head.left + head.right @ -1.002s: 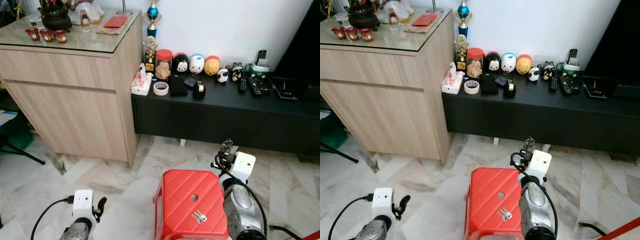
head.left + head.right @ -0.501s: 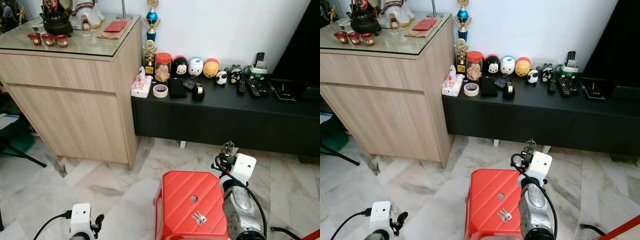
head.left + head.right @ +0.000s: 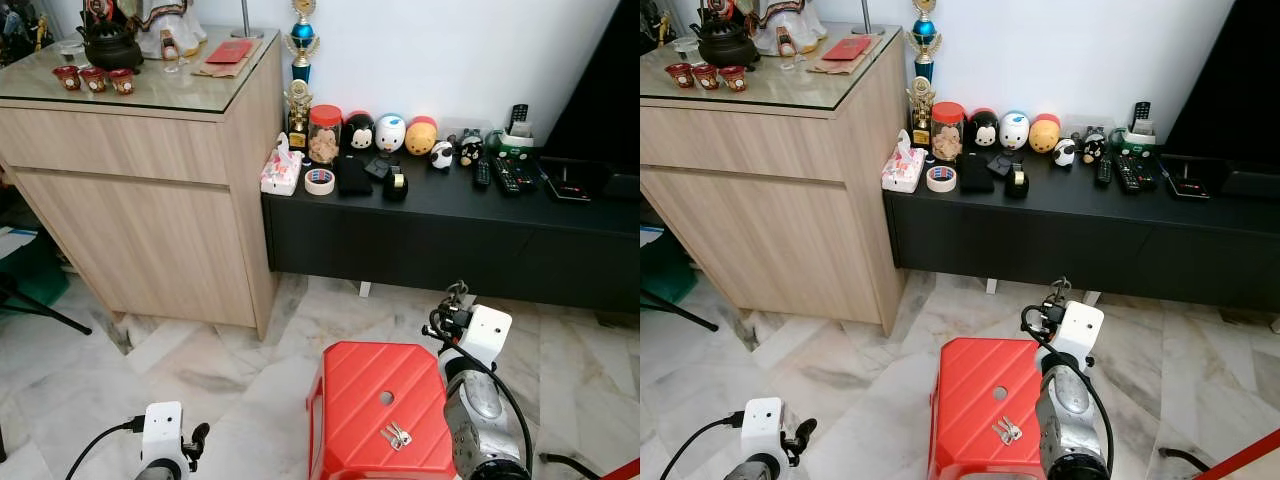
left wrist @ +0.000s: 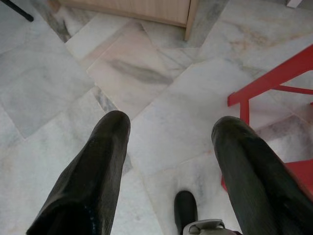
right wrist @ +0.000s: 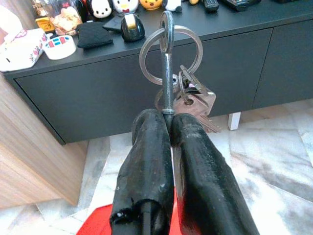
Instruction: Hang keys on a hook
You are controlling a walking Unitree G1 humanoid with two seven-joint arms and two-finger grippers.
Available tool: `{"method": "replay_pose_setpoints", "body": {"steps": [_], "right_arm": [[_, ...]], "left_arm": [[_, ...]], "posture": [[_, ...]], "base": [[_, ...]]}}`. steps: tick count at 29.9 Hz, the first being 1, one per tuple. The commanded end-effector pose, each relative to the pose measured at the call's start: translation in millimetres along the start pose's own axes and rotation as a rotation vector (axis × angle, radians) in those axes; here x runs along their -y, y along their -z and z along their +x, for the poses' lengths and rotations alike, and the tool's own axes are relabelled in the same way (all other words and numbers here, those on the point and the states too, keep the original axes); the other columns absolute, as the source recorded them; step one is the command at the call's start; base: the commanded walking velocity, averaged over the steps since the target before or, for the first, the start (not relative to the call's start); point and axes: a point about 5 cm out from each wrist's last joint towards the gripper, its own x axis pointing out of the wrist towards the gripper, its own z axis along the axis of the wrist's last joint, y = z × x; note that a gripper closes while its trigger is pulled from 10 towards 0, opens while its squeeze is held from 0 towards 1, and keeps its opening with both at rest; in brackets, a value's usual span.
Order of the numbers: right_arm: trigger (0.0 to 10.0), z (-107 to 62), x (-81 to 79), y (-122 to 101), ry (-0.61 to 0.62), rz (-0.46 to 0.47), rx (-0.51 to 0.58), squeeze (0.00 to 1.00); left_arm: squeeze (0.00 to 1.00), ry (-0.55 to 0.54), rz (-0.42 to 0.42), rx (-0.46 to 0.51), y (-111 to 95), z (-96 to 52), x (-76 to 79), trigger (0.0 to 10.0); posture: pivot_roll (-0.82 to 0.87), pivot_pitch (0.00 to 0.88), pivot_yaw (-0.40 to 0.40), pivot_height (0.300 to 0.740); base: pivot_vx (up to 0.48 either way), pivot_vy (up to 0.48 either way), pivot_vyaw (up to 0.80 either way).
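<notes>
Task progress: the pick-up looks done, since the right gripper (image 5: 168, 122) already has a bunch of keys (image 5: 182, 88); the hanging itself is not yet done.
What is left: finding and reaching a hook. No hook can be made out among these views, so I judge the robot has yet to face it.
Keys in hand: they stand upright above the fingertips, a large ring on top and flat keys dangling beside it, in front of the black low cabinet (image 3: 450, 240).
Right gripper: fingers pressed together on the metal shank of the bunch, gripping it firmly.
Right arm pose: raised in front of the body, forearm pointing up and away, wrist just right of the red stool (image 3: 375, 400) and above the marble floor (image 3: 200, 350).
Second key set: a small pair of spare keys (image 3: 396, 436) lies on the near part of the stool top, untouched.
Left gripper: the left gripper (image 4: 166, 142) has its fingers spread wide with nothing between them.
Left arm pose: hanging low at the near left, pointing down at the floor, idle.
Surroundings: a wooden cupboard (image 3: 140, 200) stands far left, beside the low cabinet.
</notes>
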Motion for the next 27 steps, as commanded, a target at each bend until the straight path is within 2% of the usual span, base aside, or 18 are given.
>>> {"method": "replay_pose_setpoints", "body": {"steps": [1,27], "right_arm": [[10.0,2.4,-1.9,-6.8,-0.009,-0.004,0.028,0.00],[10.0,2.8,-8.1,-7.0,-0.021,0.009,0.030,0.00]], "left_arm": [[0.00,-0.010,-0.011,-0.020,4.3,-1.2,-1.5,10.0],[0.00,0.010,-0.019,0.005,-1.8,1.4,5.3,10.0]], "posture": [[0.02,0.000,-0.058,0.740],[0.02,0.000,-0.054,0.740]], "base": [[0.000,0.000,0.00],[-0.270,0.000,0.00]]}}
